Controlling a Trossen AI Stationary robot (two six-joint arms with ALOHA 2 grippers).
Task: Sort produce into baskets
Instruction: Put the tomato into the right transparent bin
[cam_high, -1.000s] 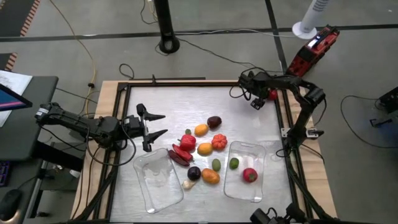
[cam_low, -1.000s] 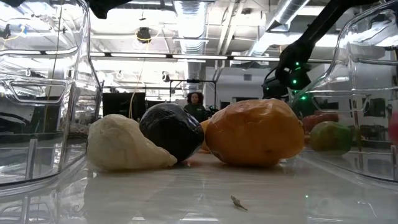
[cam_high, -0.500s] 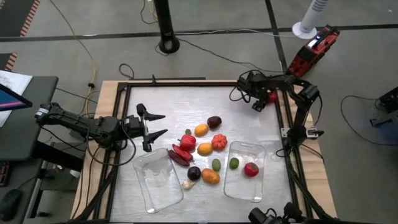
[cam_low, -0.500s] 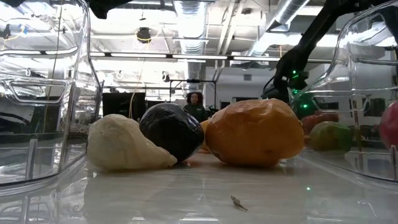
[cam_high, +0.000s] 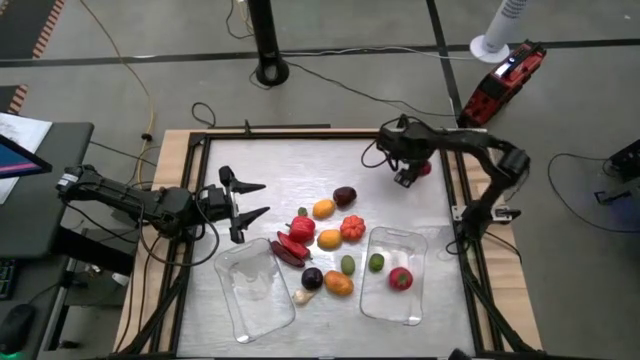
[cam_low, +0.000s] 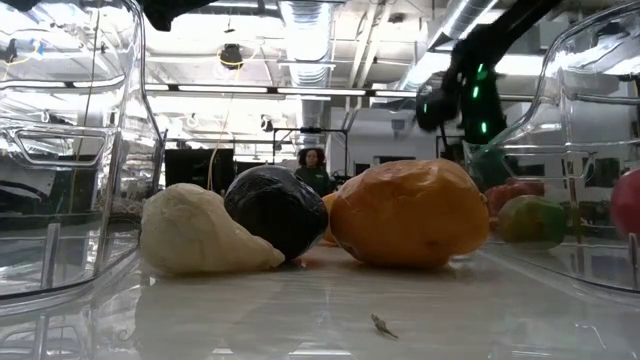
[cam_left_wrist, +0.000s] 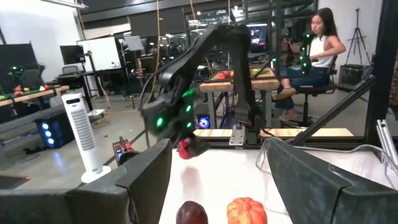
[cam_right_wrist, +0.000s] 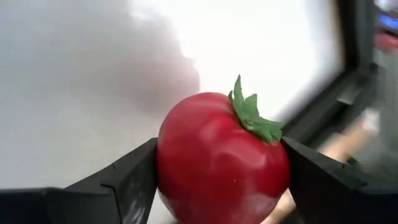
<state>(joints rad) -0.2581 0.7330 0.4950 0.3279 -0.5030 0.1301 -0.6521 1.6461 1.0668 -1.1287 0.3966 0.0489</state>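
My right gripper is shut on a red toy tomato with a green calyx near the table's far right; the tomato also shows in the high view. My left gripper is open and empty at the table's left, level, pointing toward the produce. Several loose pieces lie in the middle, among them a pale garlic, a dark purple piece and an orange piece. The left clear basket holds nothing. The right basket holds a green piece and a red piece. My right gripper pinches the tomato's two opposite sides between its two fingers. The green calyx sits on the tomato's top, between the fingers. The tomato looks lifted clear of the table.
A black frame runs round the table top. Bare table lies between the right gripper and the produce, and along the far edge. A person sits beyond the table in the left wrist view.
My right gripper has moved mostly toward the table's near side, with the tomato held. The red piece in the right basket has rolled a little.
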